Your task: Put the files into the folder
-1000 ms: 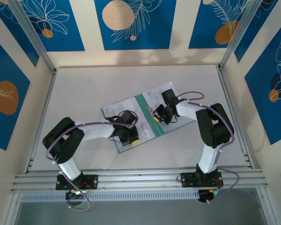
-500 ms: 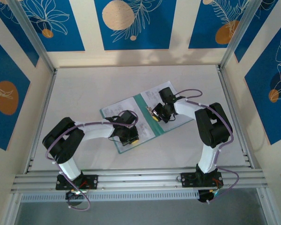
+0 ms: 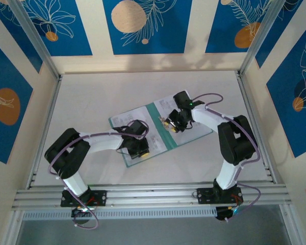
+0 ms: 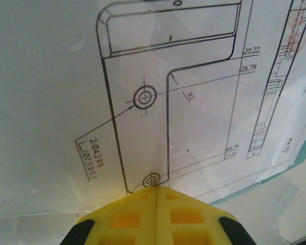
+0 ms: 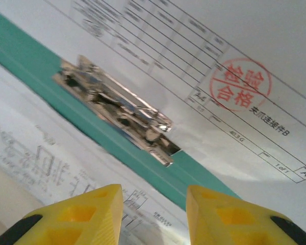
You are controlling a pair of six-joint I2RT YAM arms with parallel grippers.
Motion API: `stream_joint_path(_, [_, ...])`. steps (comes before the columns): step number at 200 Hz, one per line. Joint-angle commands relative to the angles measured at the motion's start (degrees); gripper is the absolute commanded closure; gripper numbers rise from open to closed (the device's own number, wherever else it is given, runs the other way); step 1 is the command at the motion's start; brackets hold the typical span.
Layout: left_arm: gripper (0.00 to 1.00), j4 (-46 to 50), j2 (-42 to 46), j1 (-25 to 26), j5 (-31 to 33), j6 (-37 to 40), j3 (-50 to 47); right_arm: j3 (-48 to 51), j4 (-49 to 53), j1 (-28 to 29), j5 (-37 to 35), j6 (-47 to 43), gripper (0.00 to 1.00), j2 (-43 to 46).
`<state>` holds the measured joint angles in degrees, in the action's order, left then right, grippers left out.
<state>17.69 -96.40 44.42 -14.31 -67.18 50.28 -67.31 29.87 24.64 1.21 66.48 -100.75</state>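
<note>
The left end effector (image 4: 157, 191), jaws pressed together, rests its tips on a printed sheet (image 4: 194, 102) in the left half of the folder (image 3: 161, 133). The folder lies open mid-counter (image 3: 92, 92), spine running near to far and long spread slanting near-left to far-right. Beyond it, the right end effector (image 5: 154, 191) hangs partly open over the spine's metal clip (image 5: 117, 109), gripping nothing, with another sheet (image 5: 219, 51) on the right half.

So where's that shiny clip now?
Right wrist view: the metal clip lies on the teal folder between two printed sheets, just ahead of the open right gripper.
</note>
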Motion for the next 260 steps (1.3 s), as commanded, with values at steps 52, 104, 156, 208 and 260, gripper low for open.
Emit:
stream_joint_path(52, [1.0,18.74,1.89,-4.84,7.02,15.16,-1.23,4.11,2.13,0.27,-0.6,-4.32,0.66,7.38])
stream_joint_path(104, [0.97,21.87,3.55,-7.55,9.11,18.94,0.55,7.24,0.33,5.08,1.26,-9.69,0.71,8.93])
stream_joint_path(156, [0.84,23.79,4.26,-8.25,9.33,19.55,5.56,7.03,-1.56,9.82,5.06,-12.45,0.82,6.03])
stream_joint_path(208, [0.57,22.53,11.62,-15.92,5.35,19.75,2.99,6.85,-3.3,12.9,9.72,-10.98,0.92,0.72])
stream_joint_path(260, [0.5,20.79,12.97,-28.15,-3.04,25.94,-2.03,6.13,-2.27,13.68,9.71,-9.62,0.95,-2.17])
